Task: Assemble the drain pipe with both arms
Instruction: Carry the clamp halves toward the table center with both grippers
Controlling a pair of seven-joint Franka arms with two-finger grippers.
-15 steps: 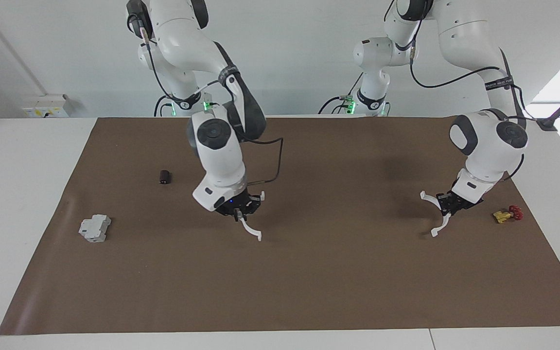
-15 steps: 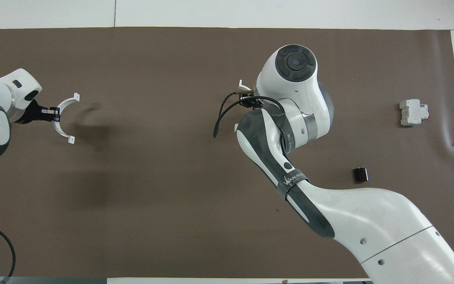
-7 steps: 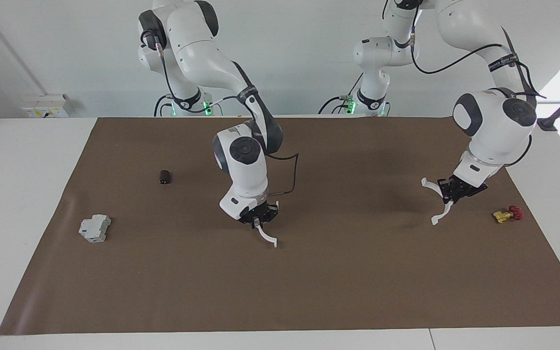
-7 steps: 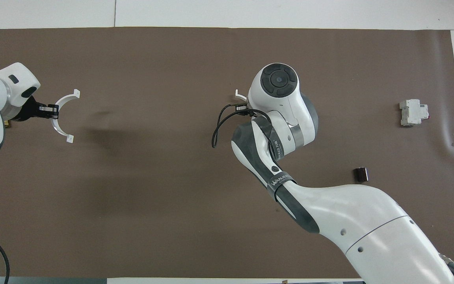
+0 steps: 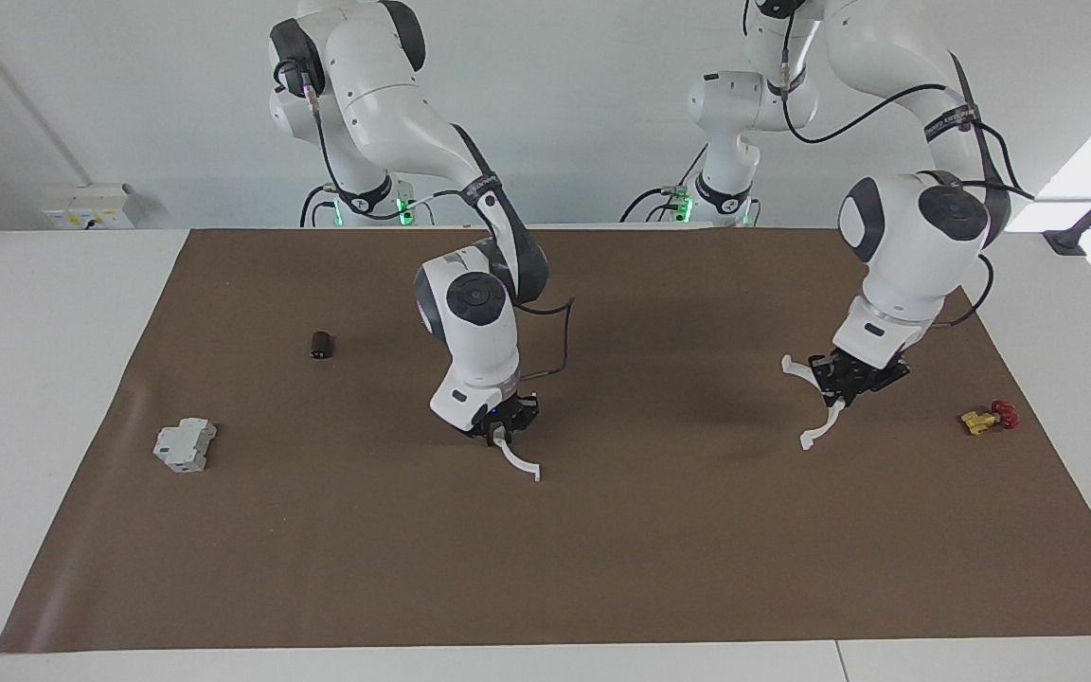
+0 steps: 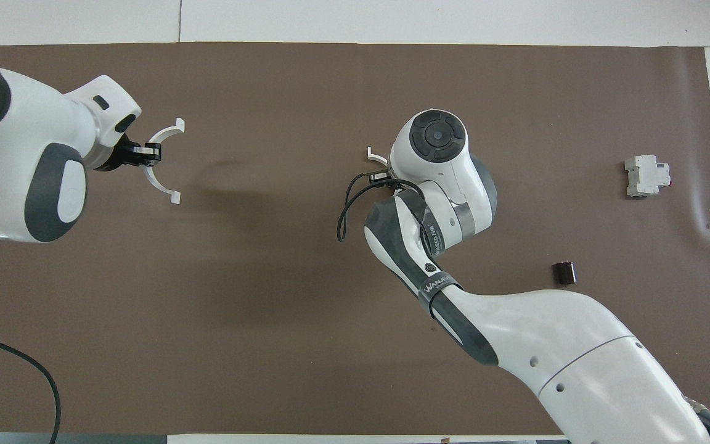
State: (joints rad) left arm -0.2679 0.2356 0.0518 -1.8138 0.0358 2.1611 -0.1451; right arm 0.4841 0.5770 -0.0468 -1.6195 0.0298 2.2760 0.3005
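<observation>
My left gripper is shut on one white half-ring of the drain pipe and holds it up over the brown mat toward the left arm's end. It also shows in the overhead view, held by the left gripper. My right gripper is opening to let go of the other white half-ring, low over the middle of the mat. In the overhead view the right arm's wrist hides most of this half-ring; only one end tab shows.
A grey boxy block and a small dark cylinder lie on the mat toward the right arm's end. A small yellow-and-red piece lies near the mat's edge at the left arm's end.
My left gripper has carried its half-ring toward the middle of the table. My right gripper moved its half-ring toward the middle earlier and has since lowered it.
</observation>
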